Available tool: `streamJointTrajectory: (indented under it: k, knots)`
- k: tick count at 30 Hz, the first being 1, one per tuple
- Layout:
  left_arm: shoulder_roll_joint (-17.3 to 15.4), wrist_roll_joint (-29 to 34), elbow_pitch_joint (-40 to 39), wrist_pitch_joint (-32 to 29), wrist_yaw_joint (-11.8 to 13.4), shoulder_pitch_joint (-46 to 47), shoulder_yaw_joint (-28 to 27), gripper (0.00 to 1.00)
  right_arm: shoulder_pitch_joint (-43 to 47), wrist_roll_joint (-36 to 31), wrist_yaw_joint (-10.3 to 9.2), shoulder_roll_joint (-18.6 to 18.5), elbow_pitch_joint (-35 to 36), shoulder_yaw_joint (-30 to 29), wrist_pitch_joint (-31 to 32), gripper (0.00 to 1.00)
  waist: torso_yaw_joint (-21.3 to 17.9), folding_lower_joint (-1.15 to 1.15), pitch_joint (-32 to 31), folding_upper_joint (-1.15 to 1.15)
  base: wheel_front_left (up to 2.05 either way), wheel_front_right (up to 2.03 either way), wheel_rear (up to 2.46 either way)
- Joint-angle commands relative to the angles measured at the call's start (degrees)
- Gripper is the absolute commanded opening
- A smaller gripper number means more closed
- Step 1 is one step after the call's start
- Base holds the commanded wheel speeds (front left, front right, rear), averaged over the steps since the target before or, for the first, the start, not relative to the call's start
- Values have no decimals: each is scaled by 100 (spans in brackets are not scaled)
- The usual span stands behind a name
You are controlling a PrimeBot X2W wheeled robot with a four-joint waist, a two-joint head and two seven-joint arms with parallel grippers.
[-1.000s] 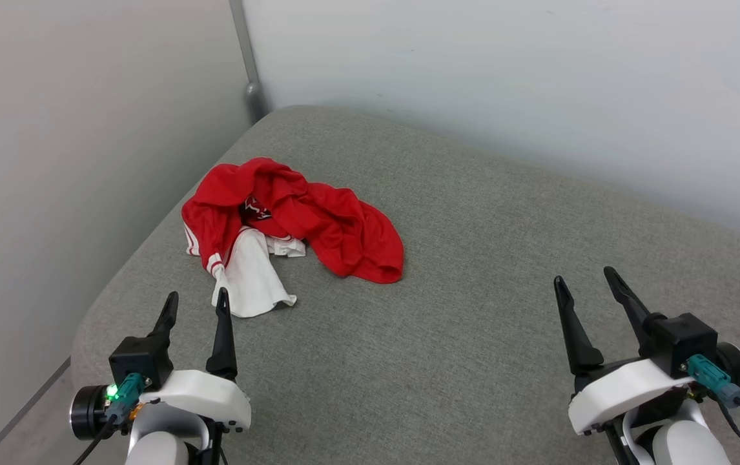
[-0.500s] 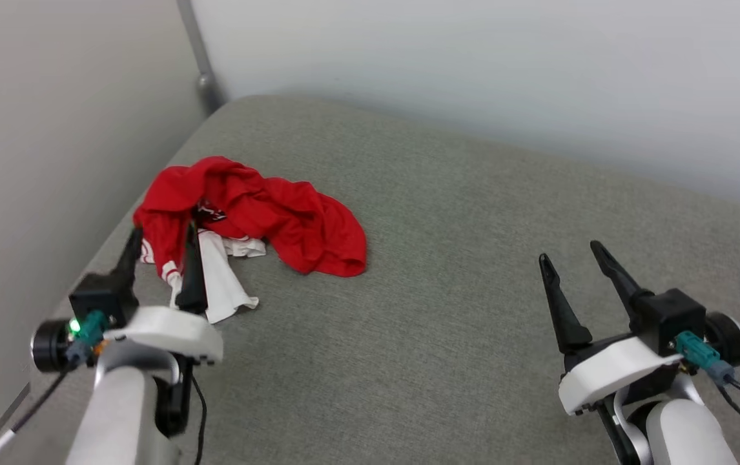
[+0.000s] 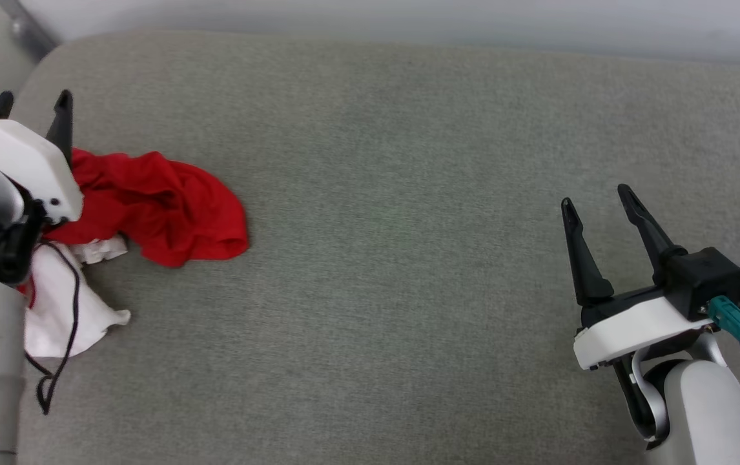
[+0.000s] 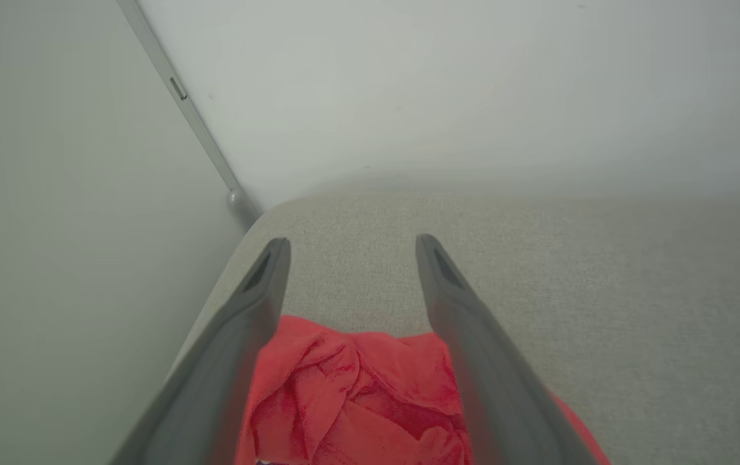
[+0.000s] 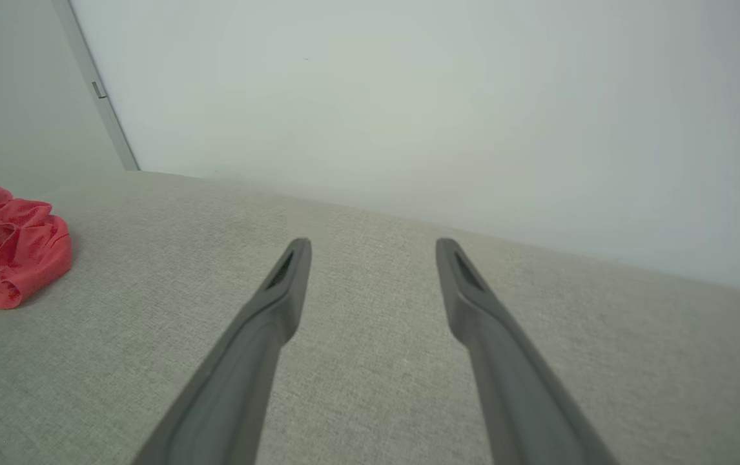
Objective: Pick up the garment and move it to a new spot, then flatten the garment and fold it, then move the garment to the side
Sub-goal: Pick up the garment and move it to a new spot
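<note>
The garment lies crumpled at the far left of the grey cushion: a red heap with a white sleeve spread toward me. My left gripper hangs over the heap's far left part, open, its arm covering some of the cloth. In the left wrist view the red garment shows between and below the open left gripper, with nothing pinched. My right gripper is open above bare cushion at the right, far from the cloth. In the right wrist view the garment sits far left of the open right gripper.
Pale walls close the cushion at the back and left, meeting at a grey metal post in the corner. The cushion's rounded left edge runs just beside the garment. Bare cushion stretches between the garment and the right gripper.
The head camera has swung, shifting the whole picture left. My left arm has reached forward from in front of the white sleeve to above the red heap. The right gripper stays open.
</note>
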State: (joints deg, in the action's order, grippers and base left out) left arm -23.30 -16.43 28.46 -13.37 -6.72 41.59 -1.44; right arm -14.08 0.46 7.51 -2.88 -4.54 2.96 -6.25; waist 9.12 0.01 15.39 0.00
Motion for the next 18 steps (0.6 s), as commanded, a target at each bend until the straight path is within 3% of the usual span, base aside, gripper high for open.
streamJointTrajectory:
  k: [1,9,17,18]
  knots:
    - [-169,-130,138,-377,-34,116,30,100,-111,27,-4,-1,-24,-6,-50,100,-431,-1,436,0,0,0,0]
    - [-983,-966,887,-2559,-78,112,264,100,-379,171,-4,0,-234,69,-292,100,-698,-1,834,0,0,0,0]
    - [-1035,-1367,1602,-3452,32,-192,211,99,-561,221,-4,0,-447,132,-428,100,-803,-1,982,0,0,0,0]
    - [-1007,-1376,1636,-3434,61,-207,206,50,-573,223,-4,0,-466,130,-432,100,-807,-1,980,0,0,0,0]
